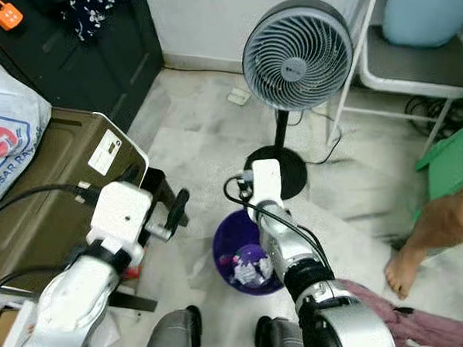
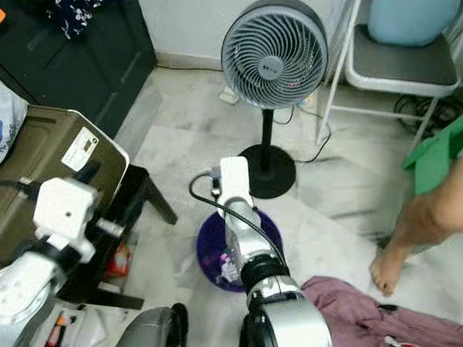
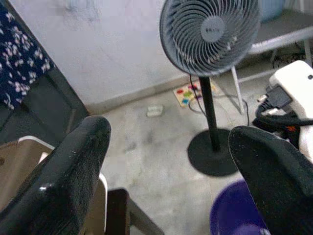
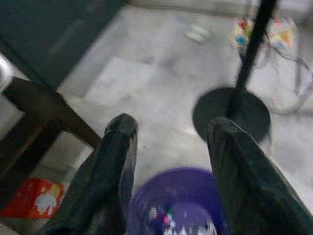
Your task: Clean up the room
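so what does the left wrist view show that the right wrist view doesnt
Left wrist view: the fan's grey head, the white wall, a dark floral cloth and the right arm's white wrist.

Right wrist view: a red packet on the floor beside dark table legs, and scraps inside the purple bin.

Both: the fan's pole and round black base, the pale floor, the bin's rim, and each hand open with nothing between its fingers: left hand, right hand.

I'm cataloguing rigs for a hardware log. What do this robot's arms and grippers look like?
Both arms are silver metal with black joint rings. Each wrist carries a white boxy module with black cables looping from it. The left gripper and right gripper each have two long, glossy black fingers.
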